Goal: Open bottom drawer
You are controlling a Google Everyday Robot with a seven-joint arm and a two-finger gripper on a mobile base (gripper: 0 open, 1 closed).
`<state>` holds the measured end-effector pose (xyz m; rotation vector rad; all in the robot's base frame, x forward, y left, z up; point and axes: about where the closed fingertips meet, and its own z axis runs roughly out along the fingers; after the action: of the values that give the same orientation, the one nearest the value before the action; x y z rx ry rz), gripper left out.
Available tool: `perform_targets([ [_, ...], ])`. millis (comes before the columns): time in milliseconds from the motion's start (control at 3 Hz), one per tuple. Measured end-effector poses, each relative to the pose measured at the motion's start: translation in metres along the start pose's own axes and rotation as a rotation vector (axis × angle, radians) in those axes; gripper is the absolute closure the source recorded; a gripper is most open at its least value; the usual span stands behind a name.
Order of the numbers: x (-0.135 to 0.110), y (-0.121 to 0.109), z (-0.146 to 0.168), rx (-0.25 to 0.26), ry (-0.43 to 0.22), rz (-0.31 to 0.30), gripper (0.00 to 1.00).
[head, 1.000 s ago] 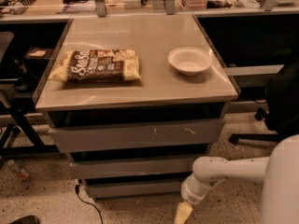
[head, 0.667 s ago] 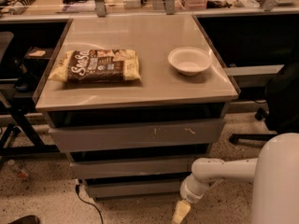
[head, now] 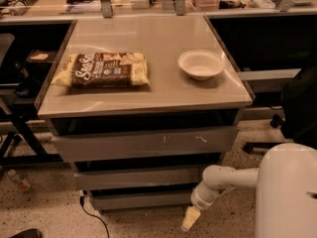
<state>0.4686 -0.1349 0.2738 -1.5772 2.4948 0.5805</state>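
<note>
Claw: our claw (head: 189, 220) hangs low at the lower right, close to the floor and just beside the right end of the bottom drawer. We cannot tell whether it is released or clenched, and we see nothing held in it.
Arm: our white arm (head: 225, 178) reaches left and down from our body to that corner.
Bottom drawer: the bottom drawer (head: 141, 200) is the lowest and narrowest grey front, directly under the mid drawer. Only its front shows and none of its box, so we judge it shut.
Contact: we cannot tell whether the claw touches the drawer's edge; it looks beside it rather than hooked on.
Done: as we judge it, only the approach, since the claw is down at the right height and at the right end.
Left: catching an edge of the handleless front, then pulling it out, which is all of the opening itself.
Mid drawer: the mid drawer (head: 138, 177) looks shut and is not ours to move.
Top drawer: the top drawer (head: 143, 143), the widest front with white scratches, also looks shut.
Desk: the desk (head: 163, 90) carries a bag (head: 101, 69) on the left and a bowl (head: 200, 64) on the right, well apart and far from the claw.
</note>
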Motion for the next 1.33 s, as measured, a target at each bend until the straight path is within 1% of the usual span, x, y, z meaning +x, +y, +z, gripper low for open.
perform_targets([
  [333, 0.006, 0.003, 0.023, -0.019, 0.031, -0.012, 0.00],
  [667, 0.020, -0.008, 0.045, 0.005, 0.032, 0.018, 0.00],
  [1000, 0.023, -0.025, 0.051, 0.038, 0.024, 0.034, 0.00],
  [1333, 0.013, -0.044, 0.043, 0.087, 0.003, 0.028, 0.00],
])
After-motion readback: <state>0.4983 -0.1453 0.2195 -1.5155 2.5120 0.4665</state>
